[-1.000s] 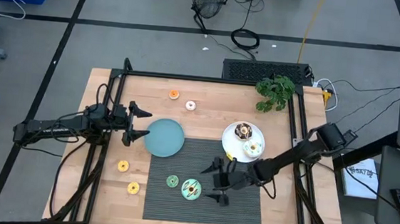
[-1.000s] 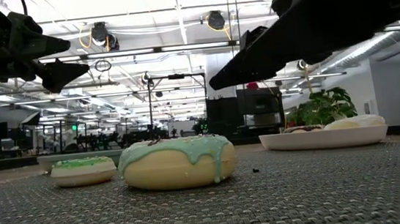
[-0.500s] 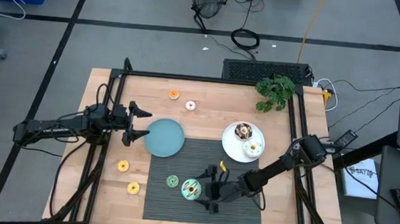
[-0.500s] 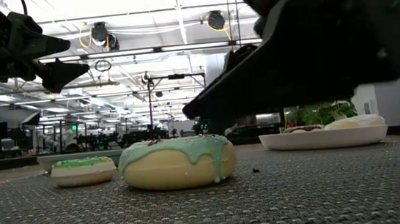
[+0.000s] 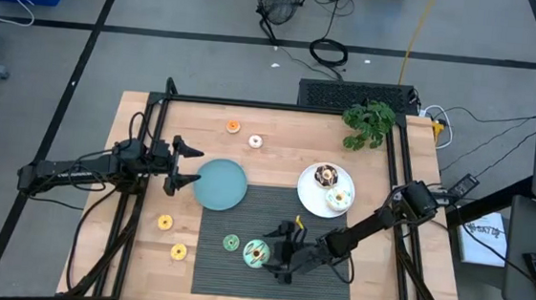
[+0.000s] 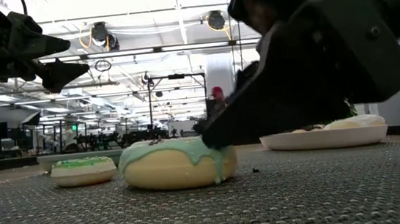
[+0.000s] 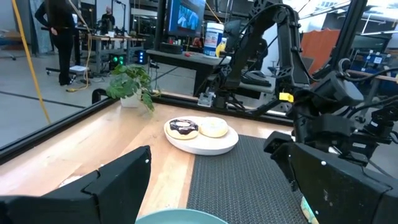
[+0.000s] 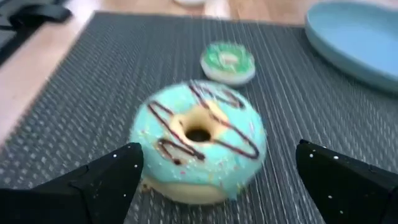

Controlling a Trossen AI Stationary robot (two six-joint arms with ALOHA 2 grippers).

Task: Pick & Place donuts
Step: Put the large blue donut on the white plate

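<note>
While our right end effector (image 5: pixel 281 257) sits low on the dark mat (image 5: pixel 324 289) in the lower centre of the high view, its fingers are spread wide on either side of the mint donut (image 5: pixel 256 254) and nothing is gripped yet. In the right wrist view that donut (image 8: pixel 198 140), streaked with chocolate, lies flat between our two fingers, with a smaller green donut (image 8: pixel 227 61) just beyond it and the teal plate (image 8: pixel 360 37) at upper right. We judge the grasp is about to begin.

The risks: one finger may touch first and push the ring across the mat, or the tips may ride over the rounded icing and squeeze it out. We could also nudge the green donut nearby.

Our left end effector (image 5: pixel 184 166) hovers spread and empty at the teal plate's left edge, centre left in the high view.
</note>
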